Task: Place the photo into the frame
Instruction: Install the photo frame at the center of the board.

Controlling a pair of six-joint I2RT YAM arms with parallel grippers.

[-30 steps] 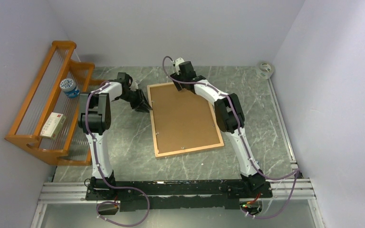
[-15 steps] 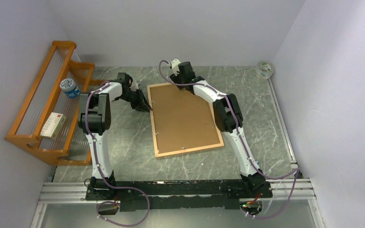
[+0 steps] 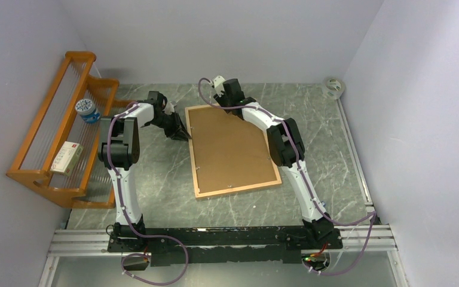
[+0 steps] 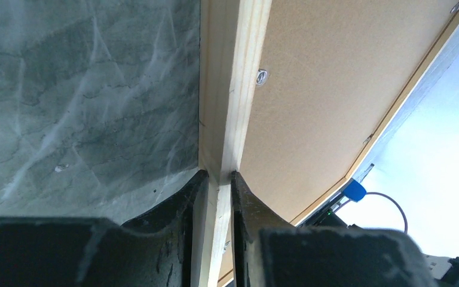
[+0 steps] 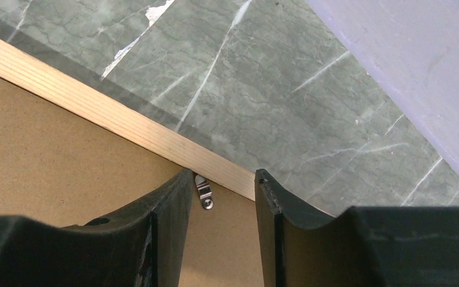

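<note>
left wrist view shows the left gripper (image 4: 217,174) pinching the left rail of the frame (image 4: 224,89), jaws pressed against the light wood. from the top view, over the last second the right gripper (image 5: 222,176) has turned a little at the frame's far rail, while the left arm has stayed put. its jaws now stand spread astride a small metal retaining clip (image 5: 203,192) on the brown backing board (image 5: 54,149). the photo shows in no view, and i cannot tell whether it lies under the board. the clip looks like the next thing to be worked.

White arms (image 3: 303,179), black joints (image 3: 119,146), purple cables (image 3: 367,236)
</note>
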